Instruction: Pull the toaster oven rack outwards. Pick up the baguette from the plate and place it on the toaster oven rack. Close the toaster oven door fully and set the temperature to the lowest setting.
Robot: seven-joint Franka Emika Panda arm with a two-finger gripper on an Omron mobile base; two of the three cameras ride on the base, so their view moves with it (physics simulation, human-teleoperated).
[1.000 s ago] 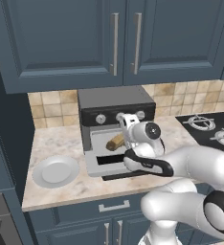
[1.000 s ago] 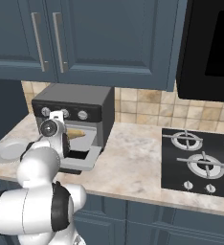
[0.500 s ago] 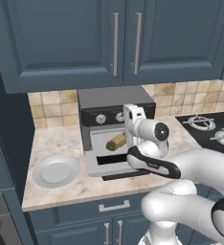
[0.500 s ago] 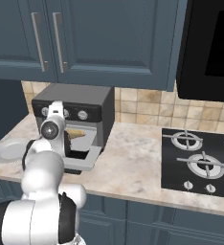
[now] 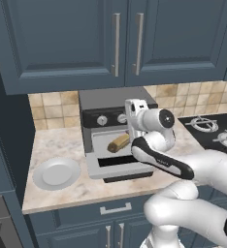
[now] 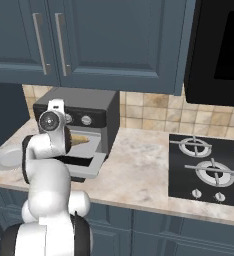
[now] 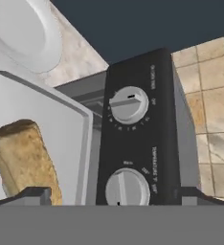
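Hand view: baguette [image 7: 25,160] rests on the rack [image 7: 42,119], gripper [image 7: 114,198] fingers apart, empty; door-closing comes next.

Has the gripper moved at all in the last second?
Yes. Against the toaster oven, the gripper's white hand has risen from beside the baguette to the knob strip.

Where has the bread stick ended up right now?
The baguette lies inside the open toaster oven, on the rack, below the knobs; the plate sits to its left in the left base view.
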